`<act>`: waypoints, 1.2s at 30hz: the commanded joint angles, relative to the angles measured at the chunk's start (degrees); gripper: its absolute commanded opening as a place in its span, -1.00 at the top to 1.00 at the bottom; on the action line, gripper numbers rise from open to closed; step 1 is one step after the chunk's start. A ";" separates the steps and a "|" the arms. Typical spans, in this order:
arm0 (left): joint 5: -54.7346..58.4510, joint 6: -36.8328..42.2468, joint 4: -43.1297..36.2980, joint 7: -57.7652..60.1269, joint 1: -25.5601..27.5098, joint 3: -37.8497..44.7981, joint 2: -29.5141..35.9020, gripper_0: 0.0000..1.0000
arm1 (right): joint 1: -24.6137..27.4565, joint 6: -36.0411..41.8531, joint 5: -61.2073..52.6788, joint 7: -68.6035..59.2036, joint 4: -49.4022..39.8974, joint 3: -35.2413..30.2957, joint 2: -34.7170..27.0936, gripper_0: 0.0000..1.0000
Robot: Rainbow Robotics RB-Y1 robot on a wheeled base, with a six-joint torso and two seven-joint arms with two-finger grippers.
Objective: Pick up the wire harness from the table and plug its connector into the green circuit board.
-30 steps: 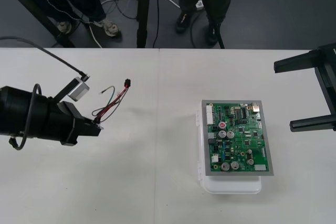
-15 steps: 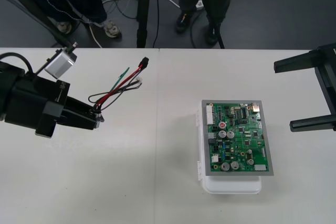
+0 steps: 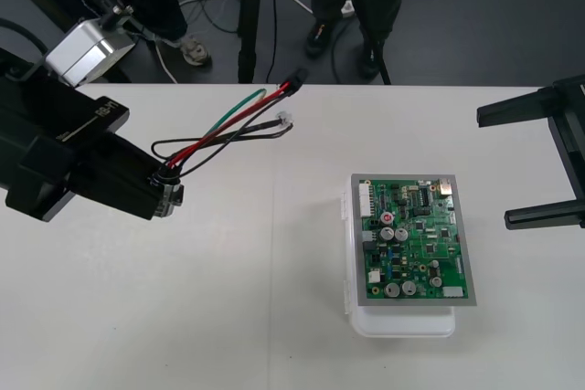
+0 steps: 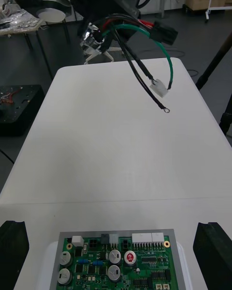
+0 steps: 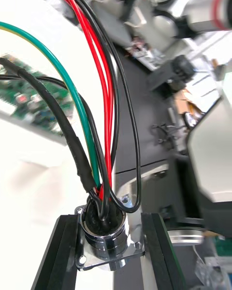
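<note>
One harness, its socket clamped in the left tool; right tool spread wide near one board.

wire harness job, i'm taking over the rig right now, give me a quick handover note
Left gripper: shut on the round metal socket of the wire harness, holding it in the air over the left part of the table.
Right gripper: open, parked at the table's right edge.
Black plug: hangs free near the table's far edge, apart from the green circuit board on its white base.
Done: harness picked up.
Left: carry the plug to the board and plug it in.
</note>
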 commanded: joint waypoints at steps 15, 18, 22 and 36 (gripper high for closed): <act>5.76 3.53 -2.73 -1.92 -7.91 -11.61 2.96 1.00 | 0.24 -0.24 0.10 -1.55 -1.07 -1.76 -2.00 -1.00; 4.79 4.23 -2.30 -2.27 -8.18 -11.70 1.99 1.00 | 1.82 -0.59 0.36 -1.55 -0.45 -0.45 -0.95 -1.00; 4.53 4.32 -0.80 -2.53 -8.35 -11.70 0.41 1.00 | 1.56 -0.94 0.28 -1.64 -0.45 -0.27 -0.86 -1.00; 4.44 4.41 1.48 -4.38 -8.35 -11.70 0.41 1.00 | -8.55 -7.53 -4.82 0.38 11.50 1.93 -1.21 -1.00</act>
